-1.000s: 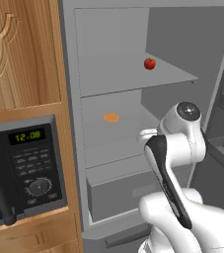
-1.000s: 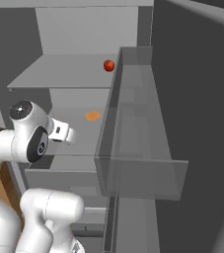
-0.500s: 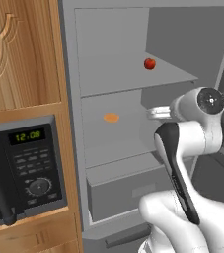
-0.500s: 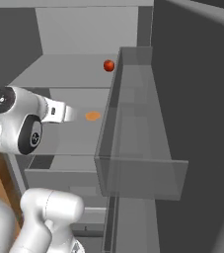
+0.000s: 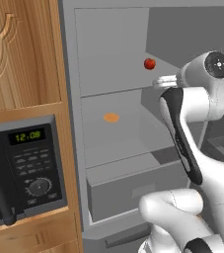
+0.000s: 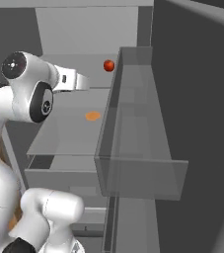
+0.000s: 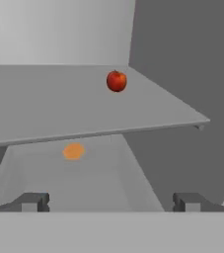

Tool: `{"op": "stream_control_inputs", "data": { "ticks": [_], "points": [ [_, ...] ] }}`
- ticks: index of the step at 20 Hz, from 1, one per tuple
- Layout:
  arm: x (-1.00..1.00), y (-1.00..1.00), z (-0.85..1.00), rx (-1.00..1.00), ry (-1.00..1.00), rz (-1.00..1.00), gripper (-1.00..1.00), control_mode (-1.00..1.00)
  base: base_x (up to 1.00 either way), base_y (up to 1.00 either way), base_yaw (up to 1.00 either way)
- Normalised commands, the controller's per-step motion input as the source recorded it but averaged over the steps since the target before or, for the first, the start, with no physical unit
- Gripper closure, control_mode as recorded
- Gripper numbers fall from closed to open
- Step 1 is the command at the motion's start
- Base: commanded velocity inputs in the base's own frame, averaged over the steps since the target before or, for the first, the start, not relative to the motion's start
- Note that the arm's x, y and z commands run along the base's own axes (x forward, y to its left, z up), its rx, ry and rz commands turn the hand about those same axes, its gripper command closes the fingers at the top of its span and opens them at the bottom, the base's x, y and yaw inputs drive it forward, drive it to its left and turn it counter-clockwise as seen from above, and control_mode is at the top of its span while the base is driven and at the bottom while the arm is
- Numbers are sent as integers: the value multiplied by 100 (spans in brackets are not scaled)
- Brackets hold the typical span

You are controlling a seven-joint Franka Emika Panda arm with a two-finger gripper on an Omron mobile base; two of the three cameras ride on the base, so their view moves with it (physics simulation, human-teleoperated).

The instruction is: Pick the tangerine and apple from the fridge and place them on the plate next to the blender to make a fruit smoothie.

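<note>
- Nearest to me in the hand view, my gripper (image 7: 111, 201) shows as two dark fingertips (image 7: 33, 201) spread wide apart with nothing between them.
- From the left base view, my arm rises from the lower right, bends at a dark-trimmed elbow, and holds the hand roughly level, pointing into the open fridge (image 5: 79, 89). The right base view shows the same reach from the other side, with the white hand stretched toward the shelves.
- Just beyond the hand is the edge of the upper shelf (image 7: 84, 106), a flat grey slab that crosses the hand view a little above the fingertips.
- The apple (image 7: 116, 81), small, round and red, sits on that upper shelf toward its back right, above and ahead of my gripper and close to its centre line. This is the relation I judge the next move depends on: the hand needs to rise and travel forward to bracket the fruit.
- Being round, the apple has no long axis to line up with.
- Below, on the lower shelf, lies a flat-looking orange patch (image 7: 73, 151). I cannot tell whether it is the tangerine.
- To the left of the fridge, well apart from my reach, is a black microwave (image 5: 29, 168) set in wooden cabinets.
</note>
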Motion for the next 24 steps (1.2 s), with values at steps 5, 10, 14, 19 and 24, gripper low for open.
{"op": "stream_control_inputs", "data": {
  "ticks": [5,10,14,19,24],
  "points": [
    [100,-15,10,0,36,0,-100,-100,0,0,0],
    [100,-30,-4,2,22,-1,-100,-100,0,0,0],
    [100,-12,-39,3,1,-6,-100,-100,0,0,0],
    [100,0,-34,0,0,-3,-100,-100,0,0,0],
    [92,0,-15,0,0,0,-100,-100,0,0,0]
  ]
}}
